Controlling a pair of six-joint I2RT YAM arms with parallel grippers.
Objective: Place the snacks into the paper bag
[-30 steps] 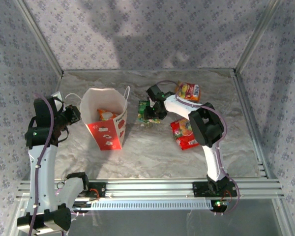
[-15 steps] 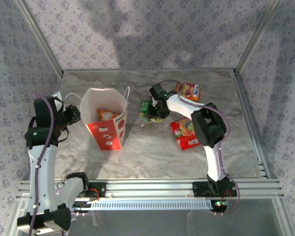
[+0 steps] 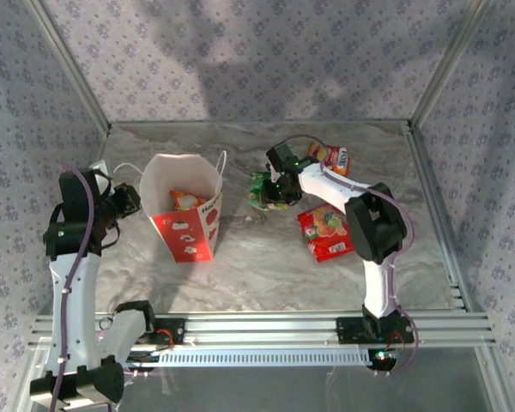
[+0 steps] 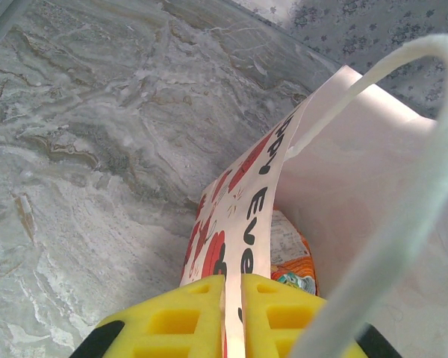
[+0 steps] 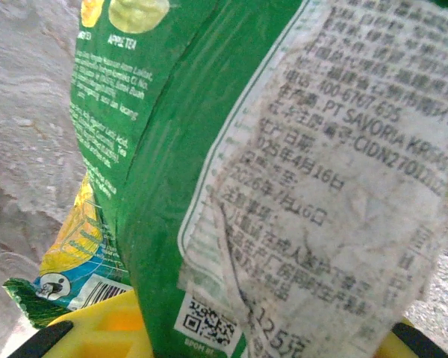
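Over the last second the right gripper (image 3: 272,192) has shifted a little right and toward the back of the table (image 3: 257,266), taking the green packet (image 3: 258,187) with it. That packet, which lay flat beside the bag, now sits crumpled and raised at the gripper's tip. The right arm's elbow has swung further right as well. The left arm and the bag have not moved.

In the right wrist view the green packet hangs close before the camera, its printed back label facing out. Its lower edge is caught between the 2 yellow fingers (image 5: 104,332), which are pinching it.

The left gripper (image 3: 134,201) is slightly open beside the left wall of the paper bag (image 3: 184,232). In the left wrist view the paper's top edge passes behind the right yellow pad. The bag stands upright and open on the left half of the table, with 1 orange packet (image 3: 185,199) lying inside.

A red packet (image 3: 324,232) lies flat on the table near the right arm. An orange-yellow packet (image 3: 333,158) lies further back, just behind the right arm.
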